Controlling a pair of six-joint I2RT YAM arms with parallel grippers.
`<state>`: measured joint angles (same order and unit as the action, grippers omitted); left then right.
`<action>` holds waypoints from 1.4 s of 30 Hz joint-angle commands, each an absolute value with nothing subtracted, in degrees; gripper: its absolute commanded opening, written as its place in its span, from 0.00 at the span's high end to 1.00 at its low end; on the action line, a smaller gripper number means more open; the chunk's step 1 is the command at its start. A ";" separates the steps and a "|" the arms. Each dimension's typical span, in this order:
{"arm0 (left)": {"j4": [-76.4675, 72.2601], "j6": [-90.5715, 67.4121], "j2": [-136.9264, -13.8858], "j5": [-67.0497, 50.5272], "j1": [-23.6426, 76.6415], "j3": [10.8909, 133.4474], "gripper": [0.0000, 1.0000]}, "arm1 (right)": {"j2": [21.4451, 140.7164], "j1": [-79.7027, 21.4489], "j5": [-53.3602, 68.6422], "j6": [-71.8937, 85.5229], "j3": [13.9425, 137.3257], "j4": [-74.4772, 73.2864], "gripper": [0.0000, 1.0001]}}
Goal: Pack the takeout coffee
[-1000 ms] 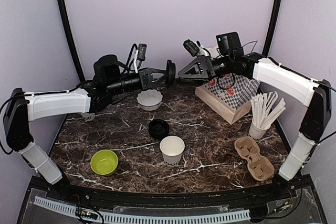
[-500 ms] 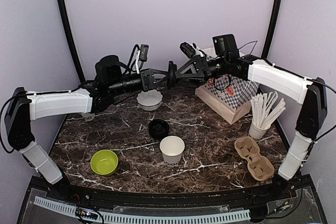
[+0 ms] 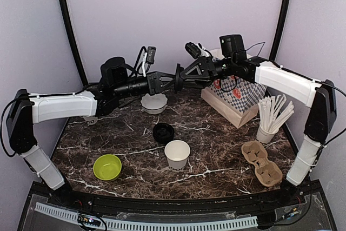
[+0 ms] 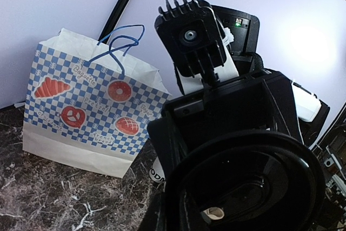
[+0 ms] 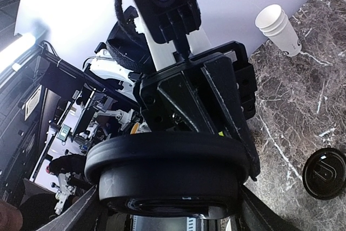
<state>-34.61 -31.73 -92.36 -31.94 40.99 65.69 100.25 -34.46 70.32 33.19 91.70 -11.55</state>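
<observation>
A black lid (image 3: 177, 76) hangs in mid-air over the back of the table, on edge between my two grippers. My left gripper (image 3: 173, 78) is shut on the lid. It fills the lower part of the left wrist view (image 4: 243, 187). My right gripper (image 3: 185, 73) is open, with a finger on each side of the lid (image 5: 167, 171). An open white cup (image 3: 177, 153) stands near the table's middle, and a second black lid (image 3: 163, 132) lies just behind it. A lettered white cup (image 4: 155, 174) shows partly behind the right gripper.
A blue checked paper bag (image 3: 236, 97) lies at the back right. A cup of straws (image 3: 268, 117) and a brown cup carrier (image 3: 262, 163) are at the right. A green bowl (image 3: 107, 166) is at the front left, a white scalloped bowl (image 3: 154, 103) at the back, and stacked white cups (image 5: 278, 22) beyond.
My right gripper has moved left to the lid held by my left gripper, and its fingers now flank it. Both grippers have stayed at about the same height.
</observation>
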 commanded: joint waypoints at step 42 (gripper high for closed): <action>-4.20 -17.25 -83.70 -11.14 56.19 38.73 0.75 | 90.71 -47.09 22.90 -32.35 90.86 -58.88 0.29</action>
